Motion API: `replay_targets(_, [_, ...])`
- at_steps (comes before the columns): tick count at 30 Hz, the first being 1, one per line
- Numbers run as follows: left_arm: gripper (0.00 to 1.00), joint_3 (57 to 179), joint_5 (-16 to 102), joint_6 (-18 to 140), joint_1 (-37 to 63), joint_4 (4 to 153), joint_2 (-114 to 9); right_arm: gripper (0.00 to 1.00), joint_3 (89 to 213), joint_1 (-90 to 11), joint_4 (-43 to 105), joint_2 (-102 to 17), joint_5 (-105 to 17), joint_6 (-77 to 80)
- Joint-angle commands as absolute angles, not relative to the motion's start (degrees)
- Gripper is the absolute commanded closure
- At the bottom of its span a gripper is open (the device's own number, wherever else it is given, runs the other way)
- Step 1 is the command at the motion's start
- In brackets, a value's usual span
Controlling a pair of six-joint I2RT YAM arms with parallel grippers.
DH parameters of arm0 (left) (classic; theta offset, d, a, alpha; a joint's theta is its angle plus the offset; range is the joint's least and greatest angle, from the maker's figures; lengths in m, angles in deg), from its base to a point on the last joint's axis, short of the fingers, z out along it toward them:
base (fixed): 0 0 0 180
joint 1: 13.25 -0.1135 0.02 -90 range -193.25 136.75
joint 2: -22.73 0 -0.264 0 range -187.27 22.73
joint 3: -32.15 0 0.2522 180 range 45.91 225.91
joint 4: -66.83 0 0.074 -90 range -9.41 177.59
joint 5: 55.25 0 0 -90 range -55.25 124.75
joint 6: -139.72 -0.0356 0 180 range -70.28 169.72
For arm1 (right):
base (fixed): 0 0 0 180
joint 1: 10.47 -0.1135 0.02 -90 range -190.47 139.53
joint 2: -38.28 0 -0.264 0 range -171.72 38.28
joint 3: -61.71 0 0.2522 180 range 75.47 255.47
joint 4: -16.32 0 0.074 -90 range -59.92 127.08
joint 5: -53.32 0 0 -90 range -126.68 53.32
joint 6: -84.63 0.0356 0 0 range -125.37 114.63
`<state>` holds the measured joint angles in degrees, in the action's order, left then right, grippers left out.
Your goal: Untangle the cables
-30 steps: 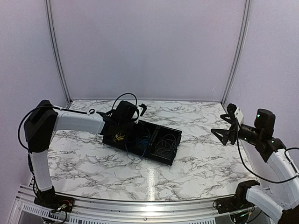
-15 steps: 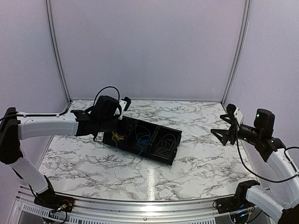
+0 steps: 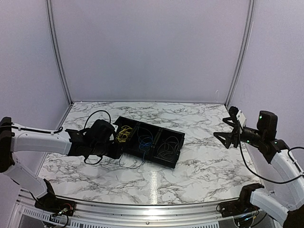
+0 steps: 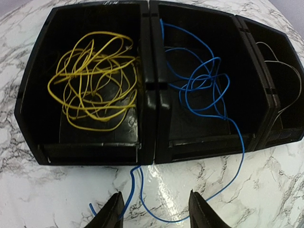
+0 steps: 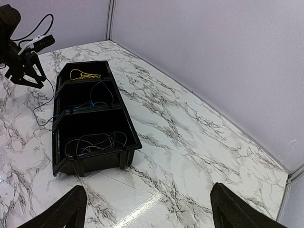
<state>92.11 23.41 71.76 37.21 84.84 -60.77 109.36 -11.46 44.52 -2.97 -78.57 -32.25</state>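
The cables lie in a black three-compartment tray (image 3: 176, 156): a yellow bundle (image 4: 92, 83) in the left bin, a blue one (image 4: 202, 90) in the middle bin, a pale one (image 5: 95, 140) in the right bin. A loop of the blue cable (image 4: 142, 190) spills over the tray's front wall onto the table. My left gripper (image 4: 156, 213) hovers open just in front of the tray, above that loop, gripping nothing; the blue strand passes close to its left fingertip (image 4: 113, 211). My right gripper (image 5: 149, 213) hangs open and empty, high off to the tray's right.
The tray (image 4: 147, 142) sits at an angle mid-table on white marble (image 3: 204, 171). Lilac walls close in the back and both sides. My left arm (image 3: 42, 141) stretches low across the table's left part.
My left gripper has pulled back from over the tray's left bin to the table in front of it, with its jaws wider. The yellow bundle now rests uncovered in that bin. The right arm barely moved.
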Motion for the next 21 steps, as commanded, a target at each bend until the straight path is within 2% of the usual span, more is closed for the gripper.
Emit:
replay_targets(1, [0.51,89.3,24.0,78.5,37.2,85.3,-60.8,0.1,109.9,-11.1,45.3,-3.1,-79.4,-32.7])
replay_targets(10, [0.52,87.8,28.4,81.0,38.0,81.9,-65.9,0.11,109.9,-11.1,45.2,-3.4,-79.6,-32.7])
replay_targets(21, [0.66,89.4,30.5,84.2,38.0,81.4,-72.1,0.11,109.8,-11.1,45.1,-3.4,-79.3,-32.7])
